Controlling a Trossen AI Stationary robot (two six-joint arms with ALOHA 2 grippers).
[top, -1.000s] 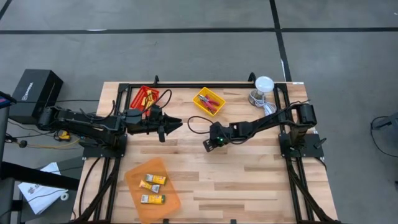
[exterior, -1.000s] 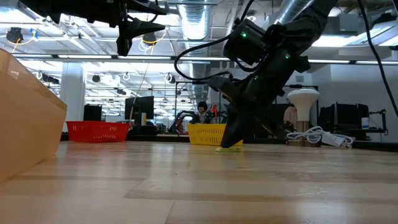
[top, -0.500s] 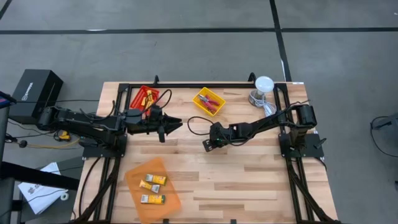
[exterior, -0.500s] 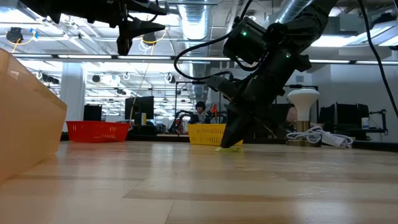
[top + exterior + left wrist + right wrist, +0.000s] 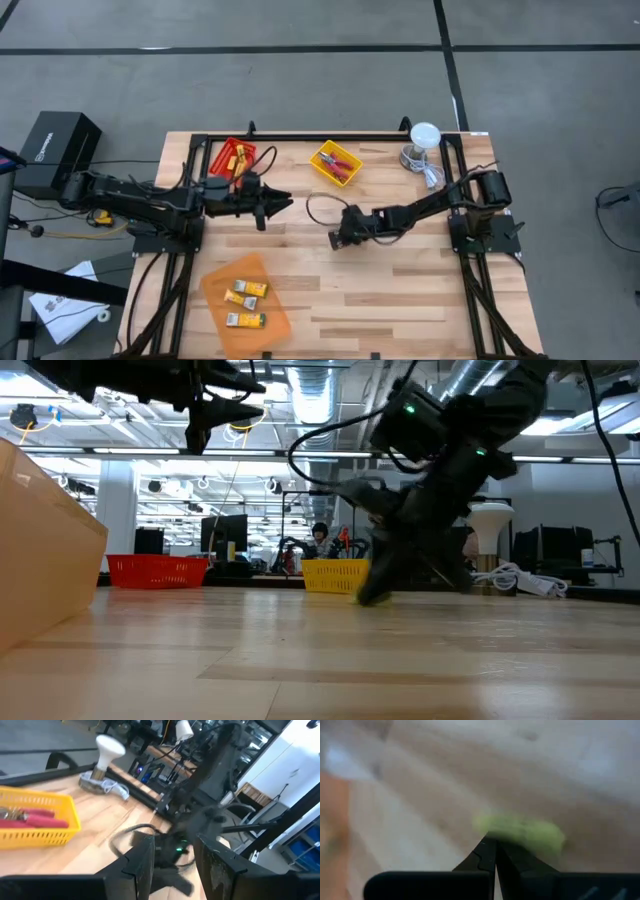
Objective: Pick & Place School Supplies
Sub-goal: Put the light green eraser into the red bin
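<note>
Right claw [image 5: 492, 845], fingers pressed together, touches a blurred yellow-green item [image 5: 522, 834] on the table [image 5: 400, 290].

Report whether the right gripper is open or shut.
Shut: the right gripper has its fingers pressed together, tips at a blurred yellow-green item on the table.

Two dark, near-black jointed arms on black frame rails bolted along the table edges. Slim black cable looping free off the right arm [image 5: 420, 210] near its wrist; small green light glowing on the wrist housing. Left arm [image 5: 140, 195] equally dark, with tapered, pointed black fingers [image 5: 140, 865], matte and angular.
</note>
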